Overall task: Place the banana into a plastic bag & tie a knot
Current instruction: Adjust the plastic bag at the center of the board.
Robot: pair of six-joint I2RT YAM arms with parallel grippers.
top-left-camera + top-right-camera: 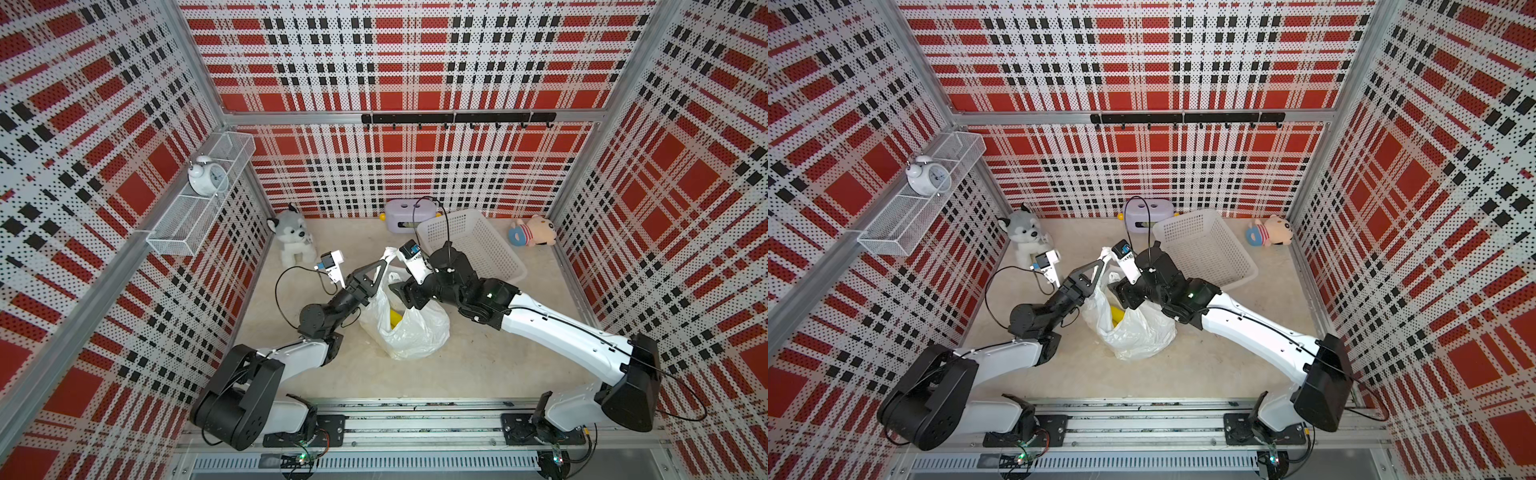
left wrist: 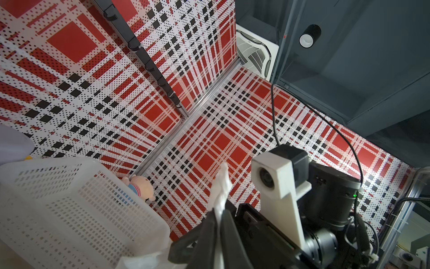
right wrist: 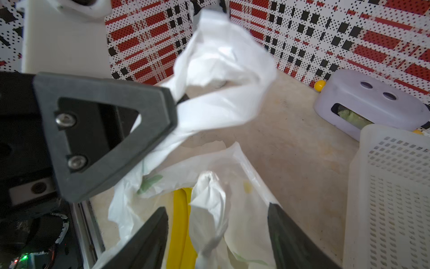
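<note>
Banana (image 1: 395, 319) already lies inside the plastic bag (image 1: 415, 334) just beside the white basket (image 1: 473, 245), with the left gripper (image 1: 383, 262) clenching the raised handle (image 3: 223, 65) and the right gripper (image 3: 216, 207) agape astride the second handle (image 3: 210, 184), so the knot remains untied.

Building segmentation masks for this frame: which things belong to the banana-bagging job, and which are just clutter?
Job:
plastic bag
banana, inside it
left claw, shut on one bag handle
right claw, open around the other handle

Clutter:
white basket
husky plush
striped plush
lilac box
alarm clock
wire shelf
hook rail
</note>
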